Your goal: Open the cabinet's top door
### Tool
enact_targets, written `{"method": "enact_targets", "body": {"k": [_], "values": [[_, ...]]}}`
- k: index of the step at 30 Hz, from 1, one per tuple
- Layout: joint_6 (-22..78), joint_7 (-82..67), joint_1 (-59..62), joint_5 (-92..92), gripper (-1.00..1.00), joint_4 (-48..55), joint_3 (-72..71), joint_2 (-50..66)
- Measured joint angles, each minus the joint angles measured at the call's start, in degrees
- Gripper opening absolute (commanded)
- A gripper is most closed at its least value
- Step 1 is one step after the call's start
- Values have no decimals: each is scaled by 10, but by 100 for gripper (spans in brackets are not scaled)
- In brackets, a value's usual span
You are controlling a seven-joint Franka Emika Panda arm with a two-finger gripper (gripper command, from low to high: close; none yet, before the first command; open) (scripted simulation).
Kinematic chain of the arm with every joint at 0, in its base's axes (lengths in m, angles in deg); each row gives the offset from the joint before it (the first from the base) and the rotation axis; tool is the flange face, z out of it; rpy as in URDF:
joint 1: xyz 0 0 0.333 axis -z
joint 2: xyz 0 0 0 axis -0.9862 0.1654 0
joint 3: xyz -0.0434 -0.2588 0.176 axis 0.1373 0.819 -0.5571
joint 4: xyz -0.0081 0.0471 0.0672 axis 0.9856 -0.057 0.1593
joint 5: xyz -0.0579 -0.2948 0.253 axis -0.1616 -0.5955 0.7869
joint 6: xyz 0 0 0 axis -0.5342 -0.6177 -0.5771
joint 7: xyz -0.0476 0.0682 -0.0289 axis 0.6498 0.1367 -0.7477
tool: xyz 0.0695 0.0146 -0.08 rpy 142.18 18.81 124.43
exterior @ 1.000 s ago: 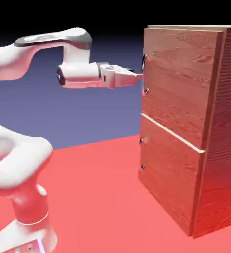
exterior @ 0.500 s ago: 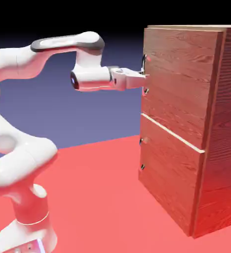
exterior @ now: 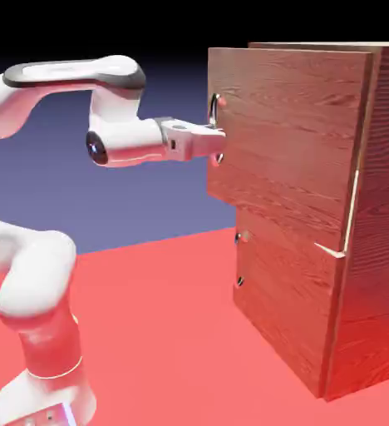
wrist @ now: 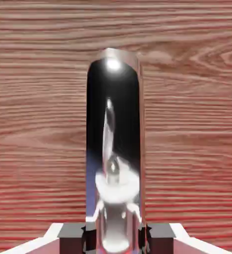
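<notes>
Clearly, the top door (exterior: 285,137) stands ajar, the gripper (exterior: 218,143) clamped on its handle (exterior: 215,112).
In the exterior view, the door fills the area from twelve to three o'clock, its free edge swung out toward the exterior view's left past the lower door (exterior: 285,291) of the cabinet (exterior: 382,225); in the hand view, the shiny handle runs from centre to six o'clock, between the fingertips (wrist: 71,238).
</notes>
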Motion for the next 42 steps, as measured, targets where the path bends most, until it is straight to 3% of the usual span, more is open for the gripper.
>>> {"method": "enact_targets", "body": {"k": [19,26,39,42], "values": [[-72,194,-352,-428,-100,-162,289,-183],[-12,345,-326,-602,-100,-213,315,-253],[297,469,-158,-886,-100,-243,514,-391],[280,510,-192,-960,-100,-248,551,-416]]}}
